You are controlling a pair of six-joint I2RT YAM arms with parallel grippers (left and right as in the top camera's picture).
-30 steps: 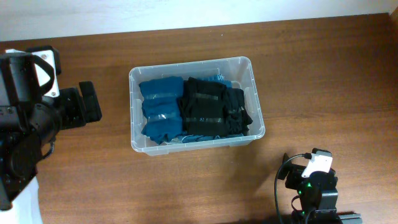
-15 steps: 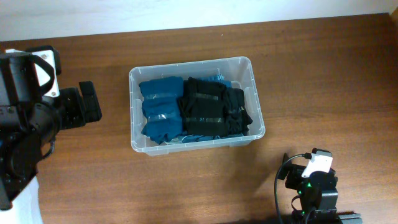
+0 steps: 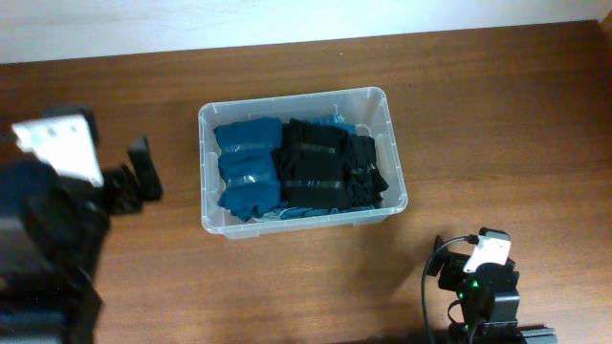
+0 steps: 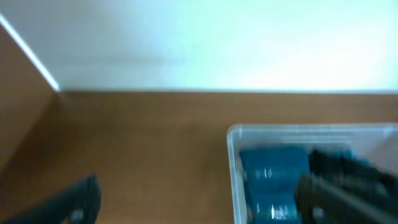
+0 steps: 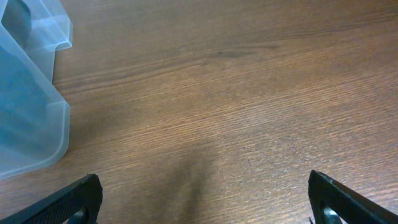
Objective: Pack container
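The clear plastic container [image 3: 396,182] stands mid-table, holding folded blue clothes [image 3: 247,164] on its left and folded black clothes [image 3: 325,164] on its right. It also shows in the left wrist view [image 4: 235,162] and its corner shows in the right wrist view [image 5: 37,118]. My left gripper [image 3: 143,172] is open and empty, left of the container; its fingers spread wide in the left wrist view [image 4: 199,202]. My right gripper [image 5: 202,199] is open and empty over bare wood, near the table's front right.
The brown wooden table [image 3: 478,115] runs to a white wall at the back [image 3: 287,19]. The right arm's wrist with a cable [image 3: 478,282] sits at the front right edge. The left arm's body [image 3: 48,229] fills the left side.
The left arm has swung and dropped toward the front, blurred in motion; its gripper shifted slightly down and right. The right arm and container have not moved.
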